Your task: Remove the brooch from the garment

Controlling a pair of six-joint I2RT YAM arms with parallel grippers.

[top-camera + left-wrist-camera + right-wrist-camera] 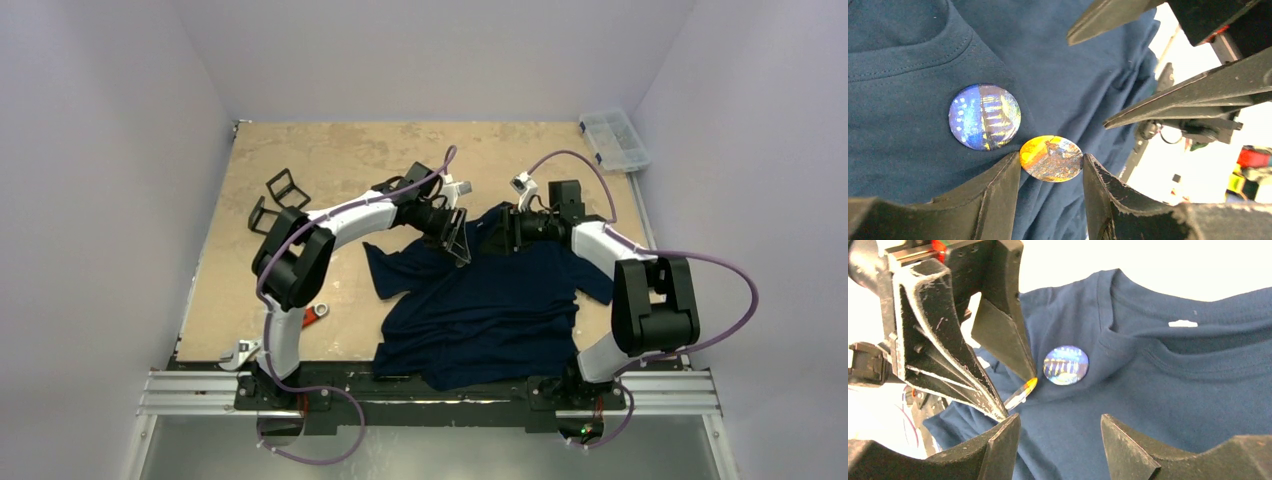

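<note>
Beside the T-shirt (pixel 1173 390) neckline, left claw (pixel 1052 164) pinching orange brooch (pixel 1051 158) by rim, right claw (pixel 1060 420) spread over fabric.

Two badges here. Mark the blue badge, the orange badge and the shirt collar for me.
blue badge (pixel 984 117), left wrist view, centre of its printed face.
orange badge (pixel 1051 158), left wrist view, centre of its printed face.
shirt collar (pixel 908 57), left wrist view, middle of the ribbed neck band.

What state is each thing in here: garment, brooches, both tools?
garment: spread out, rumpled.
blue brooch: lying flat on the garment by the collar.
orange brooch: tilted up off the fabric, pinched at its edges; pin hidden.
left tool: closed on the orange brooch.
right tool: open, empty, above the garment.
</note>
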